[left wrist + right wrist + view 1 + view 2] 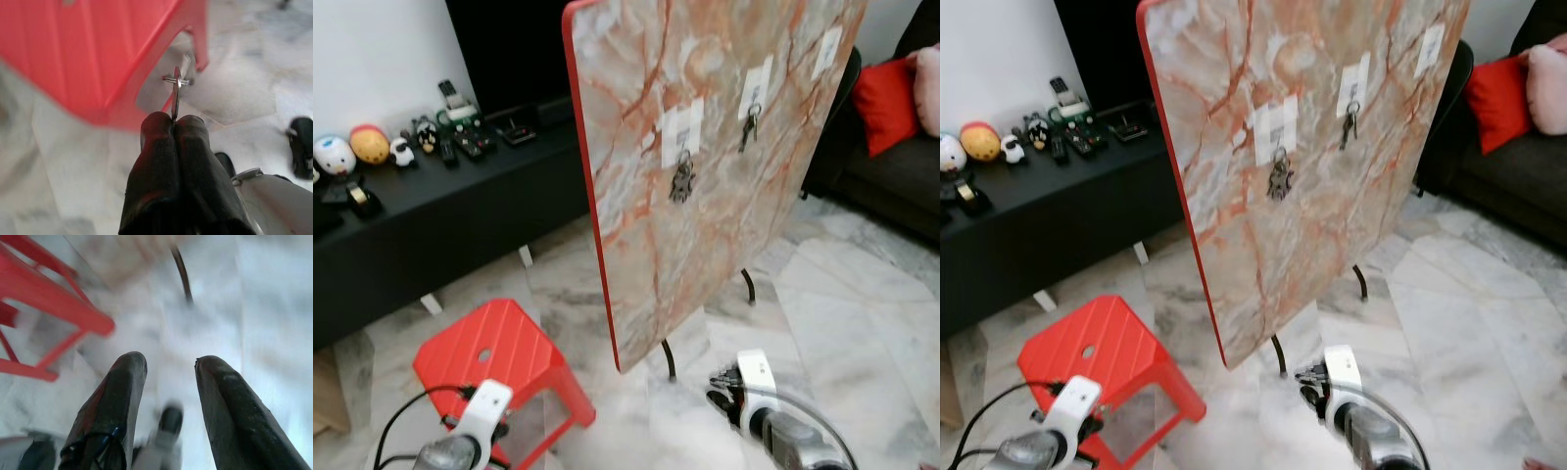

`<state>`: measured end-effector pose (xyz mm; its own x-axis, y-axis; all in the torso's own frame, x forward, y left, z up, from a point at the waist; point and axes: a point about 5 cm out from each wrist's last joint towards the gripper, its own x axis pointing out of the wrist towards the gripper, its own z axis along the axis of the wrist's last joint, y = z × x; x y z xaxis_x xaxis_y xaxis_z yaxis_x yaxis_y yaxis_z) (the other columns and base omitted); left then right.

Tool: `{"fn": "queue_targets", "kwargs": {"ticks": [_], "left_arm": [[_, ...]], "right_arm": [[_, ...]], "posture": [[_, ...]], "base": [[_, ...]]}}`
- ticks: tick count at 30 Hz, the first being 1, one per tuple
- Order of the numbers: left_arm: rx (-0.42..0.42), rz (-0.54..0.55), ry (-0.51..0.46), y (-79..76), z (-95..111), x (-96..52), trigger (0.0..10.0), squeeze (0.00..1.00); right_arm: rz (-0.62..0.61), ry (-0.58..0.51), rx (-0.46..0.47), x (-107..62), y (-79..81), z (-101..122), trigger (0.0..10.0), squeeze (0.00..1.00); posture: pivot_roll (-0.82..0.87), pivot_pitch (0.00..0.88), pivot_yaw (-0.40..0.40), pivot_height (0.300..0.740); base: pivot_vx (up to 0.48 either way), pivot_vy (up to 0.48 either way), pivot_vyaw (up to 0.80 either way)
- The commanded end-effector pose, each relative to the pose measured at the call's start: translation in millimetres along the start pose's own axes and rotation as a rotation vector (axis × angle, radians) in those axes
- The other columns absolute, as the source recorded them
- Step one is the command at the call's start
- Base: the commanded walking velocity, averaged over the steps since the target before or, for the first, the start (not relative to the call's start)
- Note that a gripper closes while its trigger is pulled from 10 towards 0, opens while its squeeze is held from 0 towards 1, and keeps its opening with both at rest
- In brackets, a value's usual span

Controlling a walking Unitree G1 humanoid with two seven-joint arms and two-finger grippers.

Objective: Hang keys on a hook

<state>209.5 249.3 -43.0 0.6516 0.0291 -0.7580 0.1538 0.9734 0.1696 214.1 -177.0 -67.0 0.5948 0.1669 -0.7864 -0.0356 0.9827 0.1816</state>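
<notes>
A marble-patterned board with a red edge stands tilted before me, with white hook plates on its face. One bunch of keys hangs from the left hook and another bunch from the middle hook; the right hook plate is bare. My left gripper is low by the red stool, shut on a key that sticks out from its fingertips. The left arm shows at the bottom of the eye views. My right gripper hangs open over the floor, holding nothing.
A red plastic stool stands at the lower left, right beside my left arm. A black low cabinet with toys and remotes runs along the back left. A dark sofa with a red cushion sits at the right. The board's black legs stand on marble floor.
</notes>
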Motion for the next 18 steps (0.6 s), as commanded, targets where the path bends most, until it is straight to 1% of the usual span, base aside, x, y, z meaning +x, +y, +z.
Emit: {"fn": "queue_targets", "kwargs": {"ticks": [1,2,3,4,5,6,7,8,9,10,13,14,16,18], "left_arm": [[-0.077,0.051,0.029,3.6,-16,-1.3,10.0,0.0],[-0.077,0.051,0.029,3.6,-16,-1.3,10.0,0.0],[-0.073,0.063,0.058,1.2,-27,-1.7,10.0,0.0],[-0.071,0.066,0.065,-0.6,-31,-1.8,10.0,0.0],[-0.071,0.066,0.065,-0.6,-31,-1.8,10.0,0.0],[-0.137,0.061,0.071,-5.2,-39,-2.5,10.0,0.0],[-0.158,0.067,0.085,-6.9,-45,-3.3,10.0,0.0],[-0.158,0.067,0.085,-6.9,-45,-3.3,10.0,0.0],[-0.181,0.077,0.103,-8.1,-52,-4.3,10.0,0.0],[-0.197,0.083,0.106,-8.3,-53,-4.4,10.0,0.0],[-0.188,0.084,0.123,-10.5,-57,-4.8,10.0,0.0],[-0.193,0.07,0.123,-15.8,-60,-4.7,10.0,0.0],[-0.189,0.059,0.117,-19.4,-60,-4.3,10.0,0.0],[-0.189,0.06,0.116,-20.8,-60,-4.0,10.0,0.0]], "right_arm": [[-0.069,0.024,0.092,-2.2,-5.1,-16,10.0,0.0],[-0.069,0.024,0.092,-2.2,-5.1,-16,10.0,0.0],[-0.111,0.067,0.121,-4.7,-6.4,-33,10.0,0.0],[-0.129,0.084,0.126,-5.6,-6.8,-39,10.0,0.0],[-0.129,0.084,0.126,-5.6,-6.8,-39,10.0,0.0],[-0.135,0.093,0.127,-6.1,-5.2,-44,10.0,0.0],[-0.133,0.083,0.133,-6.0,-3.6,-45,10.0,0.0],[-0.133,0.083,0.133,-6.0,-3.6,-45,10.0,0.0],[-0.143,0.071,0.155,-5.8,-2.1,-46,10.0,0.0],[-0.162,0.069,0.179,-5.9,-2.2,-47,10.0,0.0],[-0.188,0.066,0.191,-6.2,-2.6,-48,10.0,0.0],[-0.193,0.074,0.18,-5.6,0.8,-51,10.0,0.0],[-0.179,0.075,0.168,-4.5,5.6,-51,10.0,0.0],[-0.175,0.063,0.178,-3.7,7.9,-50,10.0,0.0]], "posture": [[0.03,0.0,0.009,0.74],[0.03,0.0,0.009,0.74],[0.03,0.0,0.007,0.74],[0.03,0.0,0.006,0.74],[0.03,0.0,0.006,0.74],[0.04,0.0,0.001,0.74],[0.04,0.0,0.004,0.74],[0.04,0.0,0.004,0.74],[0.02,0.0,0.014,0.74],[0.02,0.0,0.014,0.74],[0.01,0.0,0.025,0.74],[0.01,0.0,0.026,0.74],[0.01,0.0,0.027,0.74],[0.01,0.0,0.027,0.74]], "base": [[0.0,0.0,0.0],[0.0,0.0,0.0],[0.0,0.0,0.0],[0.0,0.0,0.0],[0.0,0.0,0.0],[0.0,0.0,0.0],[0.0,0.0,0.0],[0.0,0.0,0.0],[0.0,0.0,0.0],[0.0,0.0,0.0],[0.0,0.0,0.0],[0.0,0.0,0.0],[0.0,0.0,0.0],[0.0,0.0,0.0]]}}
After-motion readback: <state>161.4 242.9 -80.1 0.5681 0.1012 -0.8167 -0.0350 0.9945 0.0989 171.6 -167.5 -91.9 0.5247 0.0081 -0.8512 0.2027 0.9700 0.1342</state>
